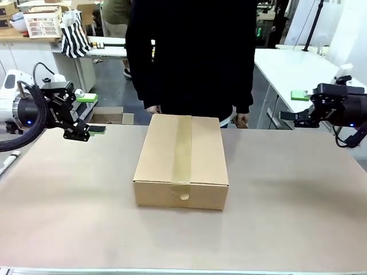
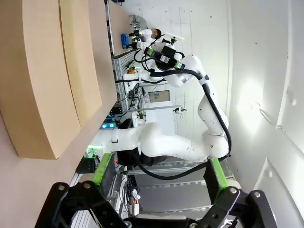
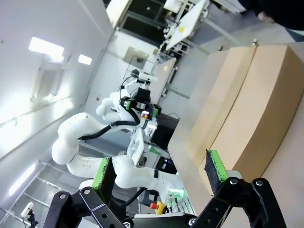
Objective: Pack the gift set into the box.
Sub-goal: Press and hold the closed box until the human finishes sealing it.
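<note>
Centre frame, nearest my camera, the box (image 1: 181, 161) sits taped shut on the table (image 1: 287, 217); stiff cardboard, probably light, best pinched by its side walls. Left gripper (image 1: 86, 114) and right gripper (image 1: 292, 107) both gape empty.

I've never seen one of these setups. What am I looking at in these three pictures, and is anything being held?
Two white robot arms sit at a table. The front view looks across it at a person in black. The other two come from cameras on each arm's wrist, looking along its fingers. On the table lies a plain brown cardboard box, flaps closed, a tan tape strip along its seam. The left gripper and right gripper are both open, raised at either side, holding nothing.
</note>
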`<state>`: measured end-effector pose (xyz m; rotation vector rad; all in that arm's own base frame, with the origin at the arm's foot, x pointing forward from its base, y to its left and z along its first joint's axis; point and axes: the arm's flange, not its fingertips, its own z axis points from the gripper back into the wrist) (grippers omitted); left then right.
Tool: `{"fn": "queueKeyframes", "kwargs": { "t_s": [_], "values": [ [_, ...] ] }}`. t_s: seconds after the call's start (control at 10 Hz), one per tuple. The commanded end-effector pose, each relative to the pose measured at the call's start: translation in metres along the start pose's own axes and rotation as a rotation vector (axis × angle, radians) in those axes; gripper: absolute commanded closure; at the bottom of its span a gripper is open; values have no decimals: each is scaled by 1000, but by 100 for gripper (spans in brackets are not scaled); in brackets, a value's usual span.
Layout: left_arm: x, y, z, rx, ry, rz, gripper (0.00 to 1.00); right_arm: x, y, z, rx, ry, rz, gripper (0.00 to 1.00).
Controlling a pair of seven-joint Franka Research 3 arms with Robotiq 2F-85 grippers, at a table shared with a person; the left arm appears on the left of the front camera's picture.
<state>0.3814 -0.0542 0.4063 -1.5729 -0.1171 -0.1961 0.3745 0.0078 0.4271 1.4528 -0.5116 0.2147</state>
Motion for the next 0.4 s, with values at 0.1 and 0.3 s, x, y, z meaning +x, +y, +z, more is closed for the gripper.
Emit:
{"fn": "queueKeyframes", "kwargs": {
  "t_s": [0.1,0.3],
  "values": [
    [-1,-2,-2,10,-6,-24,0,2,7,-1,13,-2,-22,0],
    [-1,-2,-2,10,-6,-24,0,2,7,-1,13,-2,-22,0]
  ]
}}
